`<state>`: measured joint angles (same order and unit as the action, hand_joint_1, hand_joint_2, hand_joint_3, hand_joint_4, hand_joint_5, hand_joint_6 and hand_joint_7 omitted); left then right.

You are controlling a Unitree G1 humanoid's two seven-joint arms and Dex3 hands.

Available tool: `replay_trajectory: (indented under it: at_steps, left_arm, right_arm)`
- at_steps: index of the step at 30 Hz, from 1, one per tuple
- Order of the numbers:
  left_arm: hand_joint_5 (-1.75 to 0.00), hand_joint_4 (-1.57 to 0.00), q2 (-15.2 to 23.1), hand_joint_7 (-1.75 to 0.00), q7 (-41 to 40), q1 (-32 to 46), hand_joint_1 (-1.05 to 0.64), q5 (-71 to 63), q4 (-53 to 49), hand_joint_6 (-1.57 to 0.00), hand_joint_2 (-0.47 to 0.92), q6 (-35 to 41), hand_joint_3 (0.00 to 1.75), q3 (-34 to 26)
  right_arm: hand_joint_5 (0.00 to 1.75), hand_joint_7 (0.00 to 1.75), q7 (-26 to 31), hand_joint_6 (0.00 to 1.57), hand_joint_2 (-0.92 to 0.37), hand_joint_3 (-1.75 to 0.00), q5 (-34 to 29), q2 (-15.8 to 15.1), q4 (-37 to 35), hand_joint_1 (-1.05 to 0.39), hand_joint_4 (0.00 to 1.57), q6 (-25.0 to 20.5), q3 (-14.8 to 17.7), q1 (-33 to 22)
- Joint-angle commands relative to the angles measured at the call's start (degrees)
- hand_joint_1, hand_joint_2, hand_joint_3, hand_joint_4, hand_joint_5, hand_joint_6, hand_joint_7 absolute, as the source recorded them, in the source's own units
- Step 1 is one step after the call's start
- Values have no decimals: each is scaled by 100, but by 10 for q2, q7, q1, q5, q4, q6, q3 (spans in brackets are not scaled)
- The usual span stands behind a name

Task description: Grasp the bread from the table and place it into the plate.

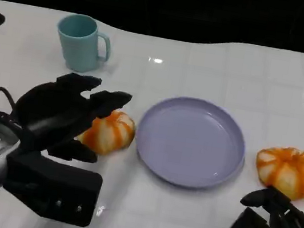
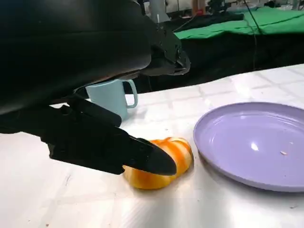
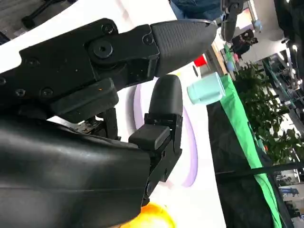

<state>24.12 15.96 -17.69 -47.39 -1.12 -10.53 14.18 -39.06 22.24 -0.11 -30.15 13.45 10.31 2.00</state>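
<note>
A: Any brand or writing you can read on these things?

B: None that I can make out. The teal mug (image 1: 81,42) is plain, and so is the lavender plate (image 1: 191,141).

A: What is in the containers?

B: The plate holds nothing but a crumb or two, seen from the left wrist camera. The mug's inside is hidden from me, so I cannot tell what it holds. It stands near the far left of the white table (image 1: 217,66), handle turned toward the plate.

A: Where is the bread?

B: One orange-and-white striped bread roll (image 1: 108,132) lies on the table just beside the plate's left rim. A second bread roll (image 1: 287,170) of the same kind lies off the plate's right side, toward the table's right edge.

A: And the left hand?

B: The left hand (image 1: 65,115) sits over the left roll with its fingers spread open above it: upper fingers above and behind it, a lower finger (image 2: 142,159) hovering well above the table, not touching it. The roll rests on the table, and I see no closed hold on it.

A: The right hand?

B: The right hand (image 1: 273,226) is at the near right corner, just this side of the second roll, fingers loosely bent, holding nothing.
</note>
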Motion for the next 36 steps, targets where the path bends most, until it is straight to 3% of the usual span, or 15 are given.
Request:
replay_trajectory:
  at_steps: [1, 5, 8, 15, 22, 30, 36]
  left_arm:
    - [-13, -1, 1, 0, 8, -62, -48, -7, -81, -13, 87, 22, 0, 31]
    - [-12, 0, -23, 0, -29, -127, -46, -5, -216, -13, 85, 14, 0, 65]
    - [-11, 0, -27, 0, -47, -149, -47, 0, -260, -13, 85, 7, 0, 79]
    - [-12, -2, -84, -1, -87, -242, -49, -10, -448, -13, 85, 33, 0, 137]
    - [-13, -6, -115, -1, -130, -284, -49, -6, -548, -16, 83, 28, 0, 168]
    - [-12, -7, -142, 0, -123, -322, -60, 17, -643, -15, 85, 17, 0, 183]
    - [-13, -13, -157, -2, -116, -333, -56, 38, -690, -18, 86, 12, 1, 181]
  right_arm:
    - [150, 122, 6, 59, -92, -23, 1, -5, 5, -56, 65, -2, 1, -1]
    - [151, 123, 5, 59, -92, -24, 0, -5, 3, -55, 65, 1, 0, -1]
    - [151, 123, 5, 58, -92, -24, 0, -5, 3, -55, 64, 1, 0, -1]
    - [151, 122, -6, 59, -92, -22, 8, -4, 1, -56, 65, -1, 2, -1]
    - [150, 121, -2, 59, -92, -23, 5, -6, 15, -57, 65, -9, 0, -8]
    - [152, 120, -7, 59, -92, -23, 5, -6, 10, -55, 64, -4, 3, -5]
    - [152, 121, -12, 59, -92, -23, 4, -8, 3, -55, 65, 3, 3, -1]
